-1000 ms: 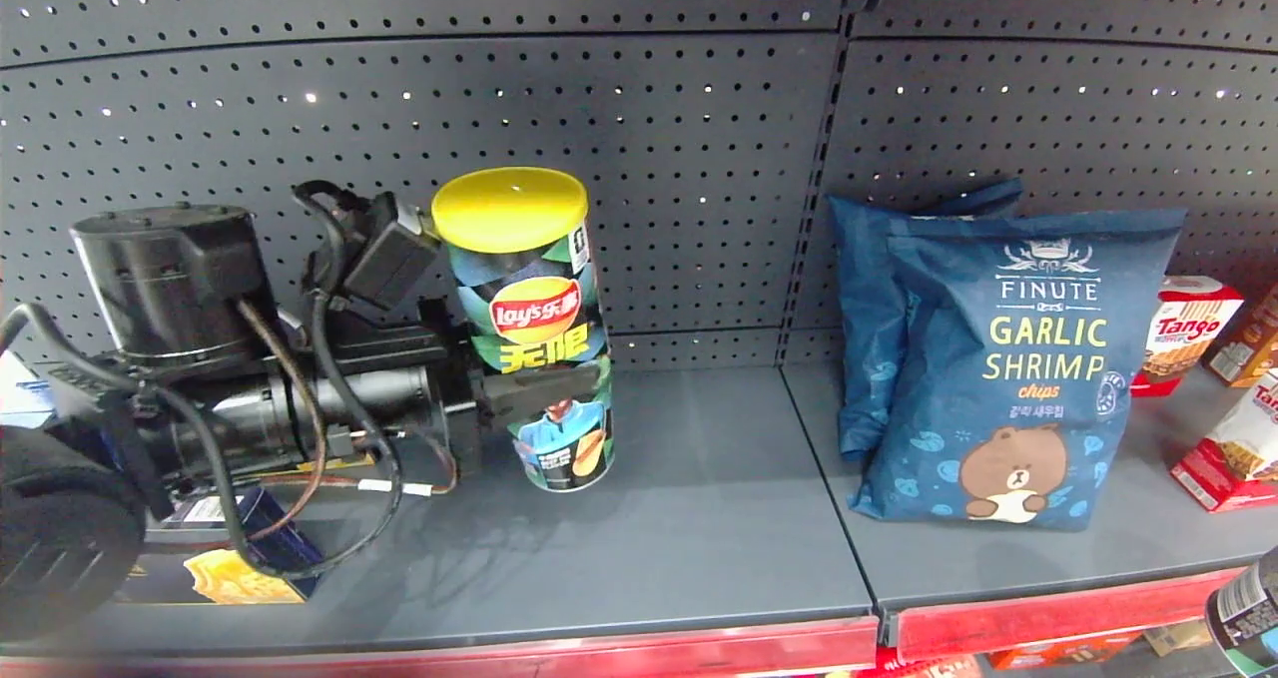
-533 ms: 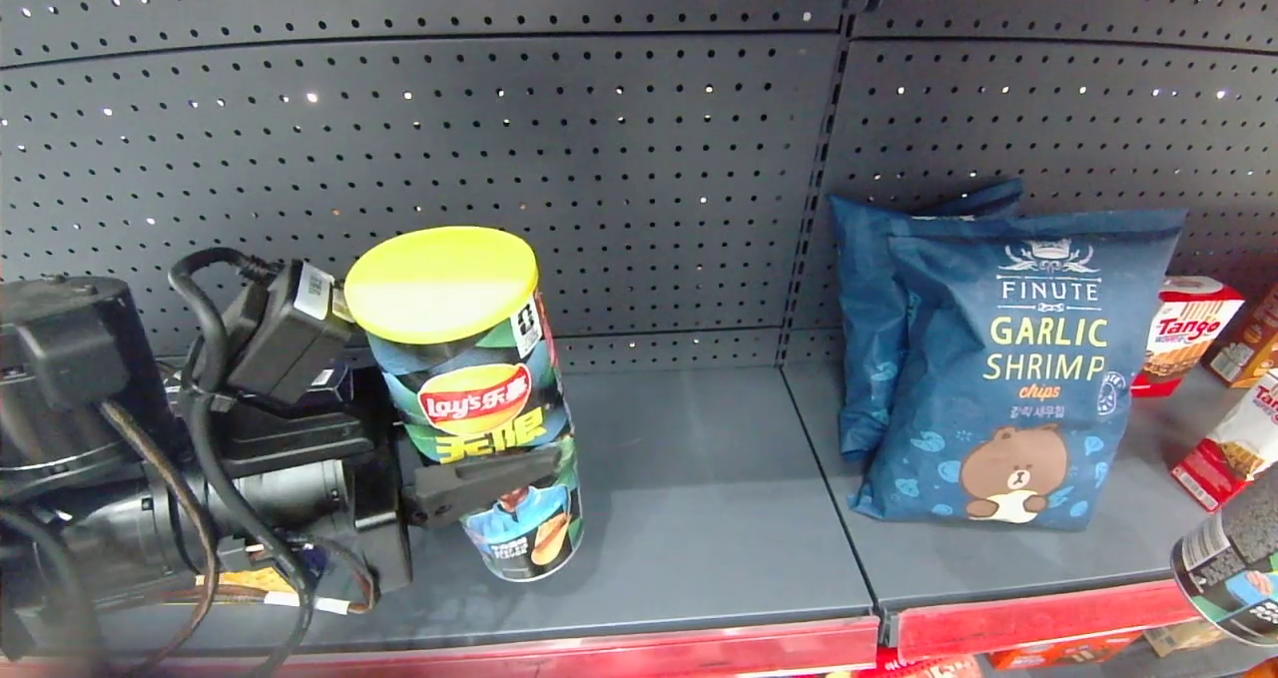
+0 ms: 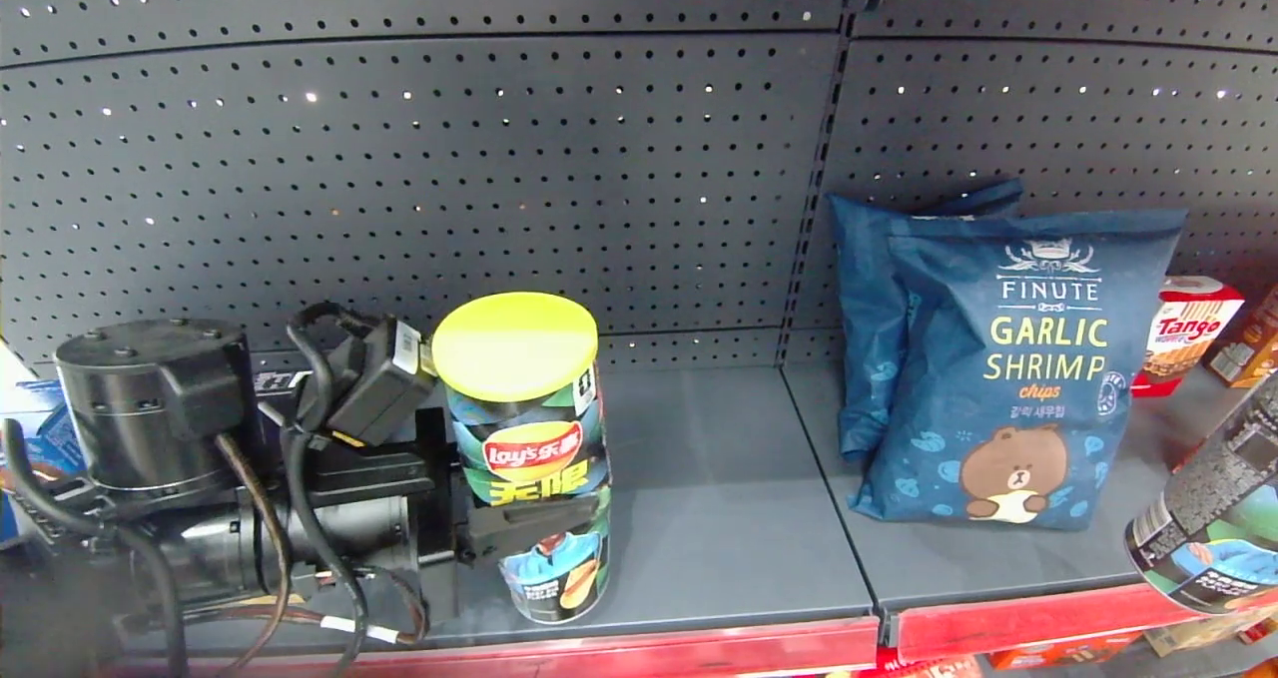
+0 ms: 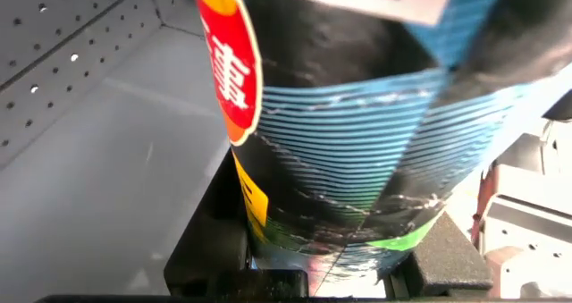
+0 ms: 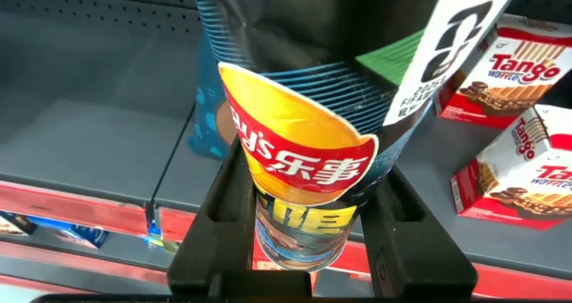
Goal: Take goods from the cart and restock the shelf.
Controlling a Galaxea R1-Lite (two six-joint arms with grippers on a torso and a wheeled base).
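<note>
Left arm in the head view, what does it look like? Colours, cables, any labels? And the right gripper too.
The left arm is black, with a drum-shaped joint housing, looping black cables, thin brown wires, and a boxy wrist camera bearing a white label. Its fingers are flat, matte black bars. The right gripper has the same black, slab-like fingers.

matt metal shelf (image 3: 699,518), glossy chip can (image 3: 534,458)

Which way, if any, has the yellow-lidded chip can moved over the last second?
Yes. The yellow-lidded can, held by the left gripper, now sits lower in the head view, nearer the shelf's red front edge.
</note>
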